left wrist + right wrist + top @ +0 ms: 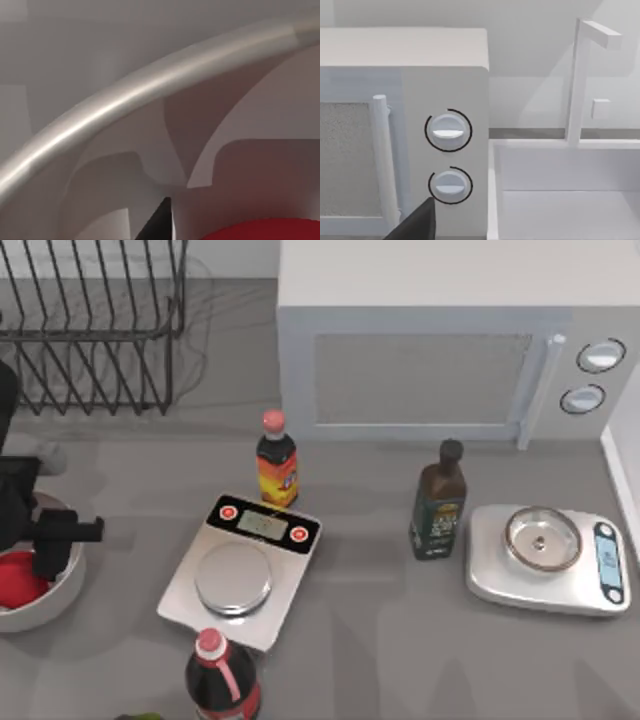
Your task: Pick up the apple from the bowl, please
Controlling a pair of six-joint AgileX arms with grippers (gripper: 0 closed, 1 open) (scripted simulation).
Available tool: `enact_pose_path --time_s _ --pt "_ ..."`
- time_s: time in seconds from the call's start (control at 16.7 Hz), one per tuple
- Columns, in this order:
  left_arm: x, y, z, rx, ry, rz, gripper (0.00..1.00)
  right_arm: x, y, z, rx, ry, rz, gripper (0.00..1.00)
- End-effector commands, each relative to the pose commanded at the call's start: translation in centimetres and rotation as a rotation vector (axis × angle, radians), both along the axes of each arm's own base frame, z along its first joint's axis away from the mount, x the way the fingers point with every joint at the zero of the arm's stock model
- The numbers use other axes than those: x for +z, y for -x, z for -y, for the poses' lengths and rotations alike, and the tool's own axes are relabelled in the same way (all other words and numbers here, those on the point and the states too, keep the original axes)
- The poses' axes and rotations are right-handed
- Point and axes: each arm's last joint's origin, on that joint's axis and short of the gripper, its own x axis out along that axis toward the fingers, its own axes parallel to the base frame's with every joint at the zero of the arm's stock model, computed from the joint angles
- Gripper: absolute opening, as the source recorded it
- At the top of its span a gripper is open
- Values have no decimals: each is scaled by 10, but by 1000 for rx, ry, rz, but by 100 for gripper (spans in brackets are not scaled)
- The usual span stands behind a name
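Left gripper (30, 550) hangs over the bowl (62, 592) at the table's left edge, dipped down inside it. Whether its fingers are spread or closed cannot be told, since the black arm hides them from above.

One apple (15, 578) lies in that bowl, red and round, so it has no long side and points no way. The arm covers part of it, and the picture's edge cuts it off. In the left wrist view just the top of the apple (260, 230) peeks up under the bowl's shiny rim (150, 85), next to one dark fingertip (160, 222).

Farther along the table stand two scales (240, 570), three bottles (277, 472) and one microwave (440, 340), with one wire rack (90, 330) at the back left.

In the right wrist view the right gripper's dark finger (415, 222) faces the microwave's two knobs (448, 130).
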Motion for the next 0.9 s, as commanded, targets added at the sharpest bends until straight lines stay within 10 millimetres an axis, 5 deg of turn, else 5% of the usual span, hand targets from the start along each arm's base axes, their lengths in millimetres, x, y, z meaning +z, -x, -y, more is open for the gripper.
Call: enact_pose_path --time_s 0.48,0.9 --pt "0 0 0 0 0 0 2 0 0 0 0 0 0 100" --pt "0 0 0 0 0 0 0 0 0 0 0 0 0 100"
